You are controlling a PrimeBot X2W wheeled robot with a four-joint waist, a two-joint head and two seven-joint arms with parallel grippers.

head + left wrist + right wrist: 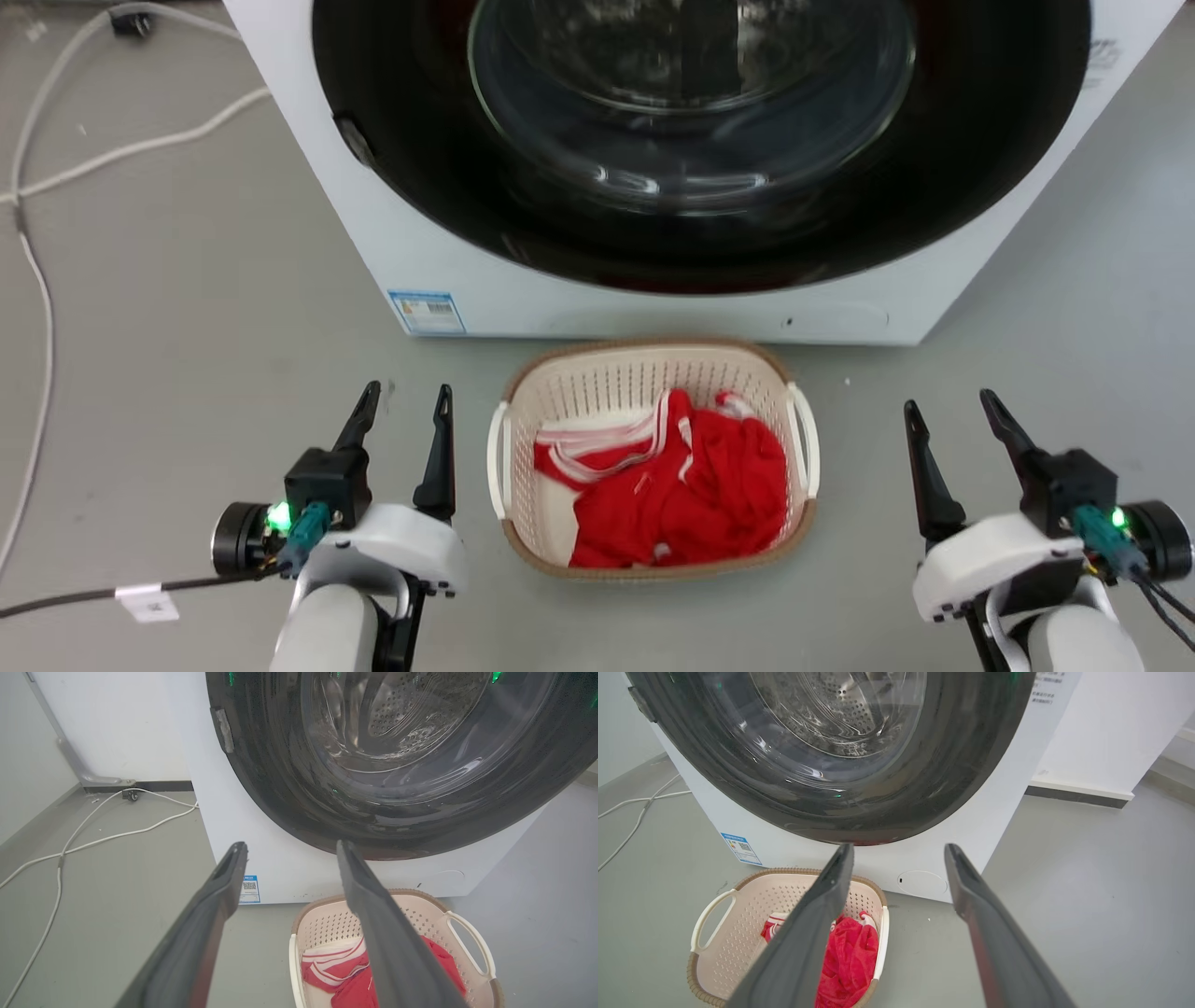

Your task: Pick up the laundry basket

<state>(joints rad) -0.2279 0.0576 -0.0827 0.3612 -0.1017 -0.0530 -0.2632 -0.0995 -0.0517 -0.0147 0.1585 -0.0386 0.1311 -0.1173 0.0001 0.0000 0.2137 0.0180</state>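
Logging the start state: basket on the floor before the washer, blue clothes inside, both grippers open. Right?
One slip: the clothes in the laundry basket are red with white trim, not blue, as the head view shows. The rest stands.

I'm looking at a smooth grey floor [187, 308], evenly lit, that runs out on every side. At the far side stands a white washer [560, 313]. Its round, dark-rimmed glass door [691, 93] catches bright reflections. A blue-and-white sticker [427, 312] sits low on the left of its front. White cables [140, 145] trail over the floor at the far left. Behind them I make out a white wall [117, 723] with a dark skirting strip [163, 786].
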